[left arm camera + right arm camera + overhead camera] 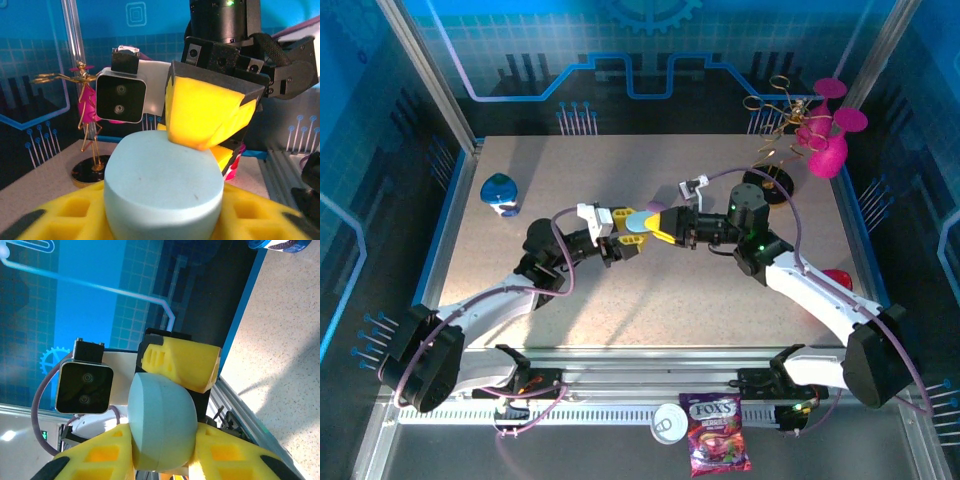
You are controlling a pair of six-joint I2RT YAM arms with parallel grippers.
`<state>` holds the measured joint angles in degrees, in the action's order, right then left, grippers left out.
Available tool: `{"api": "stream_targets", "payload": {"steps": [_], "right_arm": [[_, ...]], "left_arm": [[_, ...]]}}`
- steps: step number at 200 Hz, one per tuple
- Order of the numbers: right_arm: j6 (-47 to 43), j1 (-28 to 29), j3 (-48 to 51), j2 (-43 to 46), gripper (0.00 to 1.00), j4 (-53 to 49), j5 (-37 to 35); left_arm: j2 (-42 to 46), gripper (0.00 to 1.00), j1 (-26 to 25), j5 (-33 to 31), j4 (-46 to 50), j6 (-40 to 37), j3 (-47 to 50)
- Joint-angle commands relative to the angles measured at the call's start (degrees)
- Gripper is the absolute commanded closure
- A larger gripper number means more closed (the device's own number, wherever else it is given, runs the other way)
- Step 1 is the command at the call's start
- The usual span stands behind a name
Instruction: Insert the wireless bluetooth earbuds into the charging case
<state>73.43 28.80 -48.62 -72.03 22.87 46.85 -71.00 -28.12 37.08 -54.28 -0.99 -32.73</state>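
**Pale case between two grippers at mid-table**

Top view, left to right: a blue-and-white jar stands at the upper left of the table (660,300). The left gripper (626,228) and right gripper (663,226) meet nose to nose at centre frame, with the pale case (643,221) between them. A pink ornament (825,140) stands at upper right.

Left wrist view: the pale case sits between the left fingers (50,220); whether they clamp it cannot be told.

Right wrist view: the right fingers (100,455) touch both flanks of the pale case, gripping it.
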Motion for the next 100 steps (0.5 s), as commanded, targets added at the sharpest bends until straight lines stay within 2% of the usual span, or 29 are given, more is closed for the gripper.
{"api": "stream_targets", "payload": {"steps": [1,15,34,58,100], "right_arm": [[-3.2,-1.1,1.3,0.1,0.8,-2.2,-1.4],[-6.0,-2.6,2.0,0.8,0.8,-5.1,-2.9],[-11.4,-4.3,2.5,0.8,0.8,-11.2,-5.4],[-19.3,-5.7,2.7,-0.3,0.8,-19.5,-9.8],[-27.9,-6.7,3.8,-5.5,0.8,-27.2,-19.2]], "left_arm": [[2.9,0.24,-0.8,-0.8,0.2,-3.1,1.3],[4.8,0.11,-0.7,-2.0,4.2,-5.2,2.2],[7.2,0.02,-0.8,-3.3,11.8,-8.7,3.2],[7.7,0.01,-2.1,-7.1,17.1,-12.7,5.9],[5.0,0.01,-4.1,-12.9,17.9,-13.2,8.9]]}}
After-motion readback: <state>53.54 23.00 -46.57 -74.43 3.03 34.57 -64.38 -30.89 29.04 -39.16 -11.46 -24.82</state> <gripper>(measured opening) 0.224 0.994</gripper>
